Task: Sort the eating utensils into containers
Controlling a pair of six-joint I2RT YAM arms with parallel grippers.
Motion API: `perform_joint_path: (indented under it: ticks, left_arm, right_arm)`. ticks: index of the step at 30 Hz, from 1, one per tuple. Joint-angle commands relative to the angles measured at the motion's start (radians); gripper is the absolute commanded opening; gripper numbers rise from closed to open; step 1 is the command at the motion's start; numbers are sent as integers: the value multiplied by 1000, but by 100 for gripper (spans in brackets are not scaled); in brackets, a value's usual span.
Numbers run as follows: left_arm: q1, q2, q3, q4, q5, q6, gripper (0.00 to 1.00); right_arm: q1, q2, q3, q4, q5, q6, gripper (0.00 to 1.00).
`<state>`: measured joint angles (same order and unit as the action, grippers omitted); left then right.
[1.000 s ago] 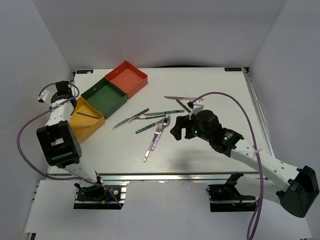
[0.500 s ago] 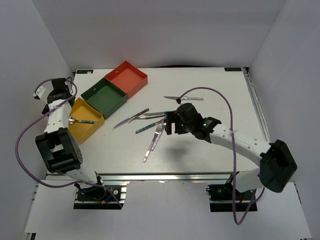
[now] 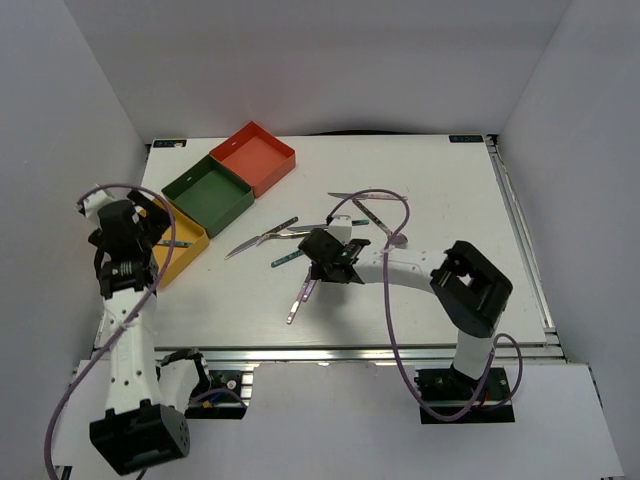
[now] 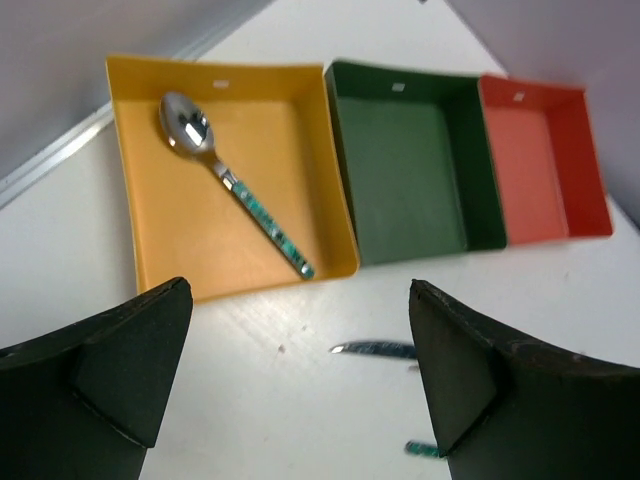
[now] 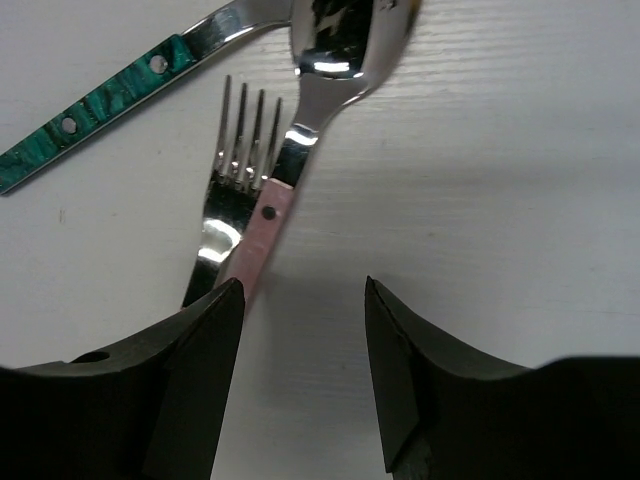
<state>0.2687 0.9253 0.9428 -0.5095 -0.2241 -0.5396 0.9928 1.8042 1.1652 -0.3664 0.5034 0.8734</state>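
- Target for your right gripper (image 5: 302, 300)?
- Pink-handled spoon (image 5: 275, 215), mid-table in the loose pile. Bowl lies ahead of your fingertips. The handle runs back on a diagonal and slips in by the finger at the left of the wrist view. It lies across the fork (image 5: 235, 150), touching it.
- Jaws?
- Apart, bare table between them, clamped on nothing. The handle sits off toward that one finger, not in the gap. My call: you shift sideways toward it and turn so the jaws cross the handle, or you pinch the fork too.
- Left gripper (image 4: 300, 300)?
- Wide apart, empty, hanging just beside the yellow tray (image 4: 180, 240), which holds a teal-handled spoon (image 4: 240, 195). It's well apart from the pile, so your right arm is nearer. Green tray (image 4: 400, 170) and red-orange tray (image 4: 545, 170) show nothing inside.
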Motion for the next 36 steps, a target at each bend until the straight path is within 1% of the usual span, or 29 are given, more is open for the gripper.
perform_joint_path:
  ticks: [1, 2, 6, 7, 9, 11, 14, 16, 19, 21, 23, 25, 26, 28, 29, 30, 31, 32, 33, 34, 35, 36]
  left_arm:
    - [-19, -90, -102, 34, 25, 64, 98]
    - [-19, -103, -137, 38, 28, 66, 98]
    - [-23, -129, -200, 45, 9, 78, 98]
    - [-26, -131, -197, 43, 17, 81, 98]
    - [-32, -131, -197, 43, 12, 81, 98]
    - [-36, -123, -197, 40, 17, 79, 98]
    - [-39, -117, -199, 37, 20, 81, 98]
    - [-45, -114, -197, 35, 17, 82, 98]
    - [-63, -118, -199, 34, 23, 87, 98]
    - [-83, -114, -199, 43, 45, 87, 98]
    - [-103, -97, -196, 49, 97, 84, 98]
    - [-132, -65, -190, 49, 138, 63, 98]
    - [-143, -59, -194, 54, 187, 50, 98]
    - [-203, -62, -213, 101, 230, -9, 98]
    - [-230, -66, -240, 127, 286, -34, 98]
    - [-314, -72, -252, 153, 301, -84, 98]
    - [-353, -75, -265, 211, 310, -111, 98]
    - [-432, -71, -286, 250, 342, -137, 98]
    - [-471, -66, -295, 288, 363, -190, 98]
    - [-511, -53, -303, 383, 388, -218, 98]
    - [-586, -19, -309, 428, 413, -242, 98]
    - [-620, 1, -302, 452, 419, -272, 98]
  right_arm:
    - [27, 42, 80, -11, 49, 81, 57]
    - [30, 53, 88, -14, 49, 84, 56]
    - [37, 110, 128, -61, 80, 116, 54]
    - [38, 122, 129, -77, 89, 130, 54]
    - [38, 127, 122, -78, 90, 137, 49]
    - [37, 135, 105, -54, 80, 139, 46]
    - [30, 165, 102, -39, 57, 136, 45]
    - [24, 190, 108, -45, 44, 139, 41]
    - [23, 172, 73, -72, 52, 185, 28]
    - [20, 140, -7, -20, 41, 194, 18]
    - [15, 92, -47, -2, 32, 197, 12]
    - [7, 45, -74, -17, 55, 200, 0]
    - [9, 28, -76, -38, 72, 200, 0]
    - [9, -43, -72, -101, 121, 193, 0]
    - [9, -71, -73, -106, 127, 173, 0]
    - [13, -133, -75, -100, 129, 117, 0]
    - [17, -166, -81, -94, 127, 89, 0]
    - [21, -195, -90, -63, 107, 38, 0]
    - [26, -254, -108, 77, -14, -126, 0]
    - [27, -281, -130, 154, -108, -207, 0]
    - [30, -305, -172, 225, -191, -279, 0]
    - [44, -360, -196, 286, -306, -333, 0]
